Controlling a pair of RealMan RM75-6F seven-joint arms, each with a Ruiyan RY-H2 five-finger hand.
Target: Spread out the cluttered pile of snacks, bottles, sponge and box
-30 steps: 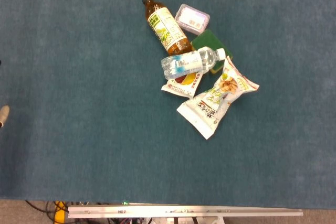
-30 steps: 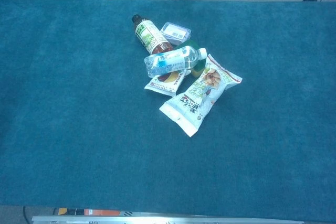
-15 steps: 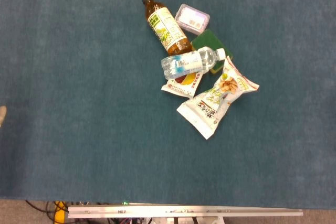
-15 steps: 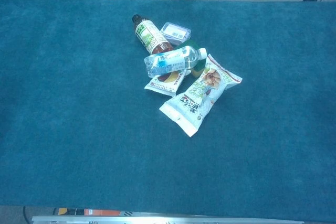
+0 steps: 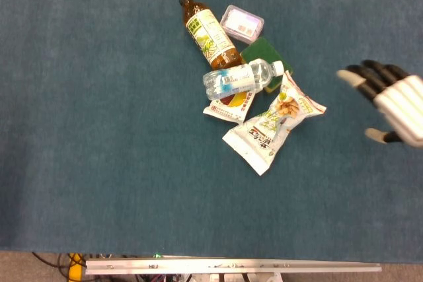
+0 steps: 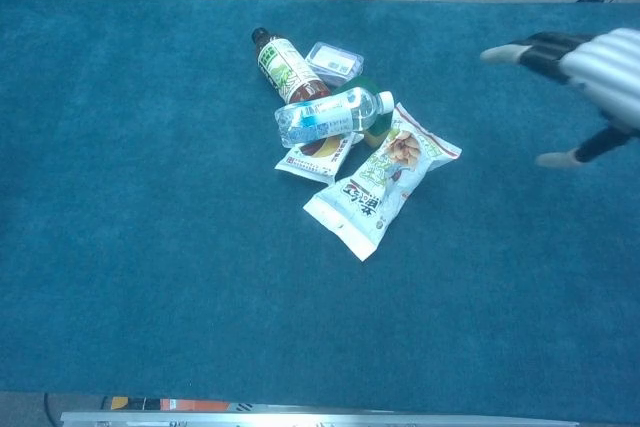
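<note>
Pile sat on the desk (image 5: 99, 130), slightly right of centre toward the far edge. Count: two bottles, two snack bags, one sponge, one box. Brown bottle (image 5: 208, 32) lay furthest back, touching the small clear box (image 5: 242, 22). Clear water bottle (image 5: 241, 78) lay across the brown bottle's base, over the green sponge (image 5: 262, 51) and the smaller snack bag (image 5: 232, 105). Larger snack bag (image 5: 272, 125) lay nearest, its far end just beside the water bottle's cap. Right hand (image 5: 391, 103) hovered well apart to the right of the pile, fingers spread, holding nothing. Left hand out of both views
</note>
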